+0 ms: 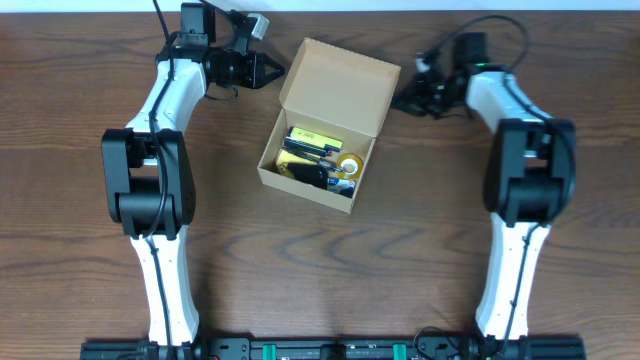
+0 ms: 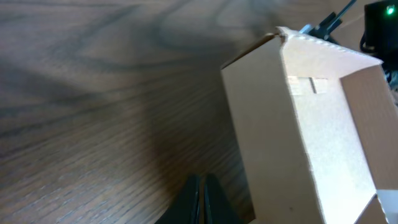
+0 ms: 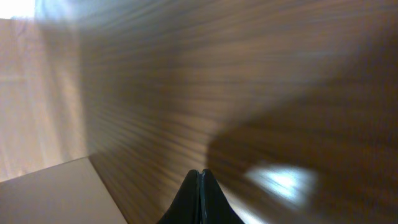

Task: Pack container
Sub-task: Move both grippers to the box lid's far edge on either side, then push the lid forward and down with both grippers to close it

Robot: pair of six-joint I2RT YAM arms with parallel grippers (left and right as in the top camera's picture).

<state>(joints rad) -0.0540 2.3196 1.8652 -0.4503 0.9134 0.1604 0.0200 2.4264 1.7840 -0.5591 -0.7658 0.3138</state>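
Note:
The tan cardboard container [image 1: 300,190] sits at the table's middle with its flap lid [image 1: 340,85] open and tilted back. Inside lie yellow and black stationery items [image 1: 312,150] and a small tape roll [image 1: 350,166]. My left gripper [image 1: 276,70] is shut and empty, just left of the lid's back corner. In the left wrist view its fingers [image 2: 202,199] are pressed together beside the container's lid [image 2: 323,124]. My right gripper [image 1: 402,100] is shut and empty, just right of the lid. In the right wrist view its fingers [image 3: 200,196] are together, with the container's edge [image 3: 56,193] at lower left.
The brown wooden table [image 1: 440,250] spreads around the container. Cables [image 1: 490,25] run behind the right arm at the back edge. Both arm bases stand at the front edge.

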